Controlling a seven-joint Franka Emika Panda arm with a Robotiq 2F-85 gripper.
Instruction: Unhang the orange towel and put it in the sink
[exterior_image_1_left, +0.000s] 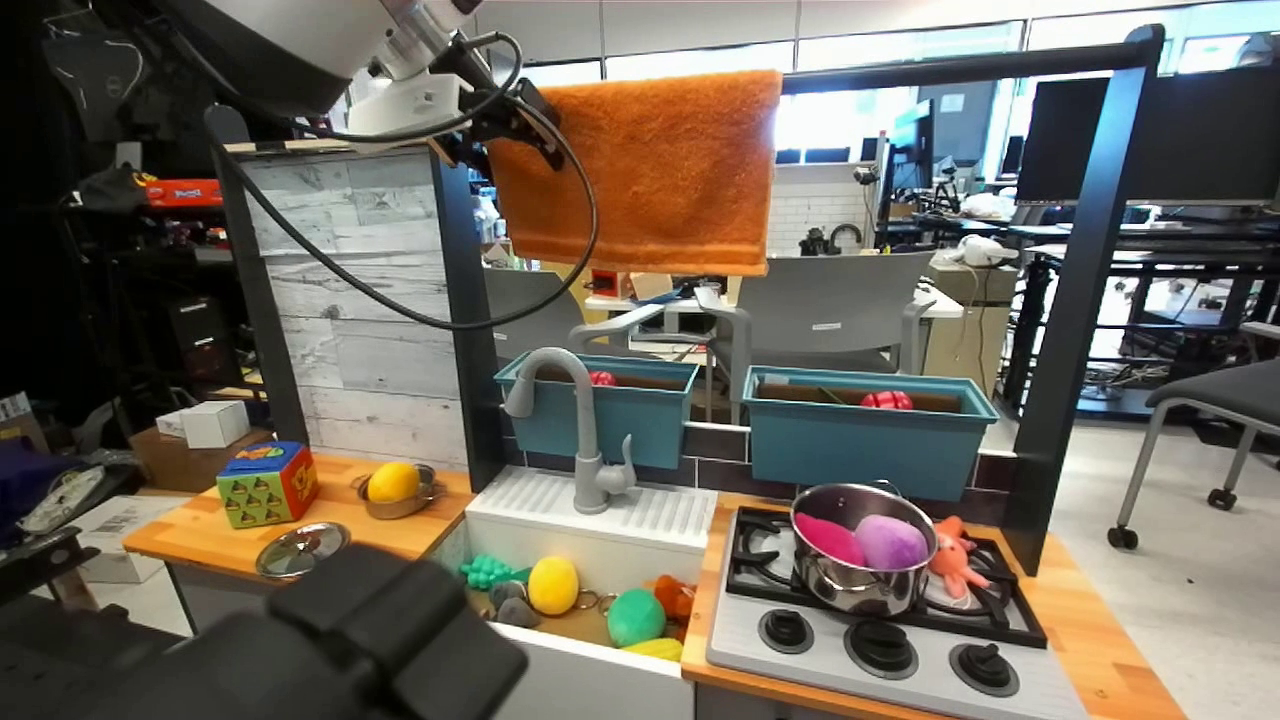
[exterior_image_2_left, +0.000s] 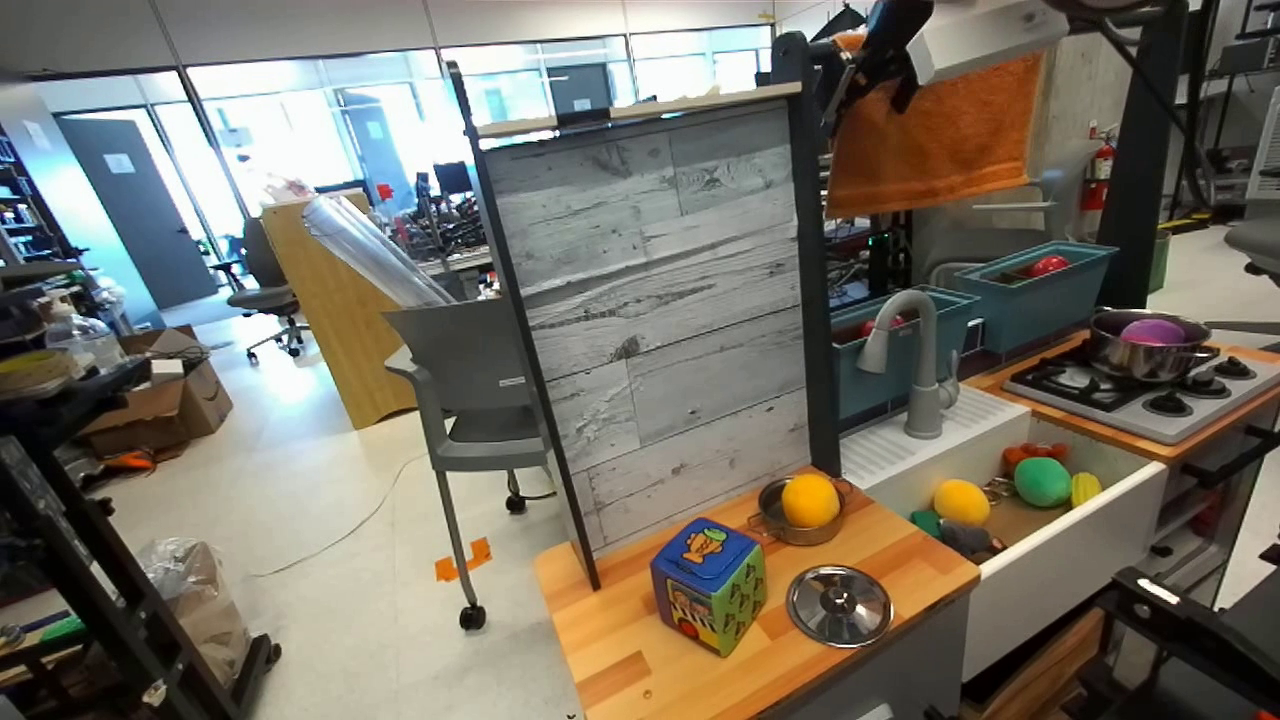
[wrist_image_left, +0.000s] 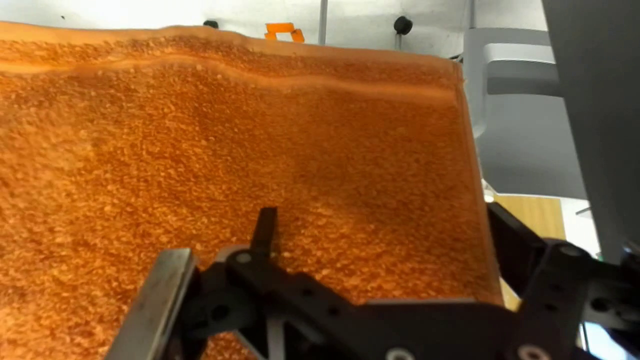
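Observation:
The orange towel (exterior_image_1_left: 665, 175) hangs over a dark bar (exterior_image_1_left: 960, 70) above the sink and also shows in an exterior view (exterior_image_2_left: 945, 140). In the wrist view the towel (wrist_image_left: 350, 150) fills most of the picture. My gripper (wrist_image_left: 378, 212) is open at the towel's side edge. One finger lies over the towel's face and the other sits just beyond its edge; whether they touch cloth is unclear. The gripper also shows at the bar's end in both exterior views (exterior_image_1_left: 510, 145) (exterior_image_2_left: 868, 100). The white sink (exterior_image_1_left: 590, 675) below holds several toys, and its wall shows in an exterior view (exterior_image_2_left: 1070, 560).
A grey faucet (exterior_image_1_left: 588, 440) rises behind the sink. Blue-green planters (exterior_image_1_left: 860, 440) stand behind it. A pot (exterior_image_1_left: 865, 590) with toys sits on the stove (exterior_image_1_left: 830, 640). A wood-look panel (exterior_image_2_left: 650, 300) and black posts (exterior_image_1_left: 1085, 300) frame the unit. A toy cube (exterior_image_2_left: 708, 585) sits on the counter.

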